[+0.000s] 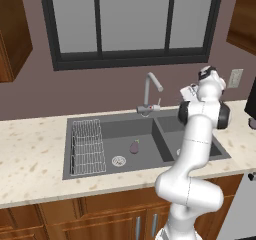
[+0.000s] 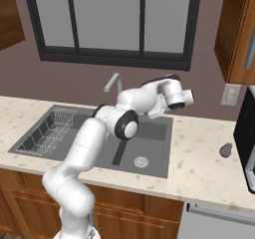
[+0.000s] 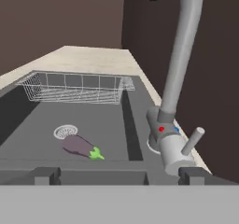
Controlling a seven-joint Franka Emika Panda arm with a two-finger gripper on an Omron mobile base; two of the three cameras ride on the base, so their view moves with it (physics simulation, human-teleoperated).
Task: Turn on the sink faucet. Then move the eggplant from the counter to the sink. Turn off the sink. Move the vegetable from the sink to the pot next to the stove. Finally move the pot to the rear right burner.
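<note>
Speckled counter [image 1: 30,154] frames the sink [image 1: 90,170] — eggplant [image 1: 134,147] lies by the drain. Hand [image 3: 119,174] spread wide, empty — beside the faucet [image 3: 173,139].

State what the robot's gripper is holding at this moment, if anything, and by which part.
Nothing is held. The gripper is open with empty space between its fingertips, near the faucet. The eggplant lies loose in the sink.

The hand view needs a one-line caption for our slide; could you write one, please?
Open gripper facing the faucet, with the eggplant lying in the sink beside the drain.
</note>
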